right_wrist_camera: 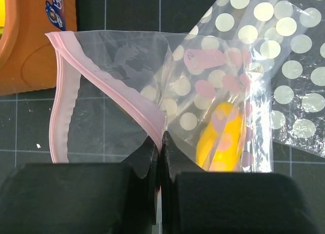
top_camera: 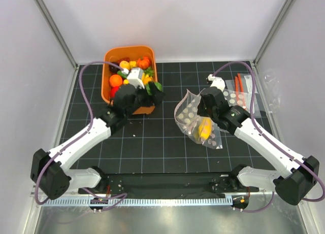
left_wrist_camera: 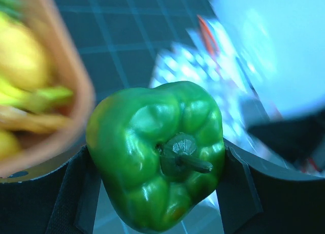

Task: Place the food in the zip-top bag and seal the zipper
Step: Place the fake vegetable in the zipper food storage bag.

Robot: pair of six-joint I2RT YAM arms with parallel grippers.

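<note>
My left gripper (top_camera: 155, 93) is shut on a glossy green toy pepper (left_wrist_camera: 157, 153), held stem toward the camera just right of the orange bin (top_camera: 129, 49). Several more toy foods (top_camera: 133, 71) lie in the bin. My right gripper (right_wrist_camera: 160, 138) is shut on the pale pink zipper (right_wrist_camera: 104, 81) of the clear zip-top bag (right_wrist_camera: 119, 56), holding one lip up so the mouth gapes toward the bin. A yellow toy food (right_wrist_camera: 221, 137) lies inside the bag, also seen from above (top_camera: 205, 128). The right gripper (top_camera: 199, 106) sits at the bag's far edge.
White-polka-dotted bags (top_camera: 237, 99) and small clear bags with red-orange strips (top_camera: 238, 84) lie at the back right. A polka-dotted bag (right_wrist_camera: 297, 94) lies under and beside the held bag. The bin's wall (right_wrist_camera: 35, 51) is close to the bag's mouth.
</note>
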